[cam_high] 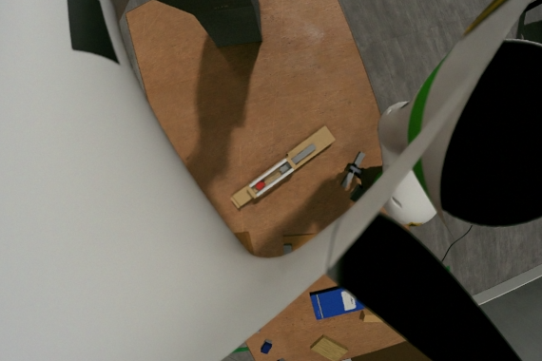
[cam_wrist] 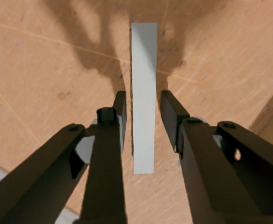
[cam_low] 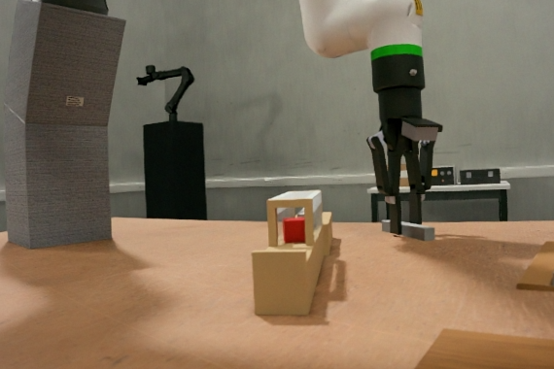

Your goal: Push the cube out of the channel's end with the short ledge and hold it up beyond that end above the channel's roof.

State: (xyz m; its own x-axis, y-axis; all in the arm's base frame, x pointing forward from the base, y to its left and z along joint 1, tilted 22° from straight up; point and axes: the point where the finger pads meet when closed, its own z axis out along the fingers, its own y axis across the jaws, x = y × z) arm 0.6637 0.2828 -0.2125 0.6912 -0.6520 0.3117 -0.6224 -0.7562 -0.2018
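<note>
Top: red cube (cam_high: 260,185) (cam_low: 294,230) inside the channel (cam_high: 271,178) (cam_low: 313,202), near the end with short ledge and raised lip. Exterior: gripper (cam_low: 405,228) (cam_wrist: 143,104) low over the grey bar (cam_low: 418,231) (cam_wrist: 144,100), beyond the channel. Wrist: fingers partly open, astride the bar, nothing gripped; closing off-centre could skew it, and a skewed pusher might jam against the channel walls.
</note>
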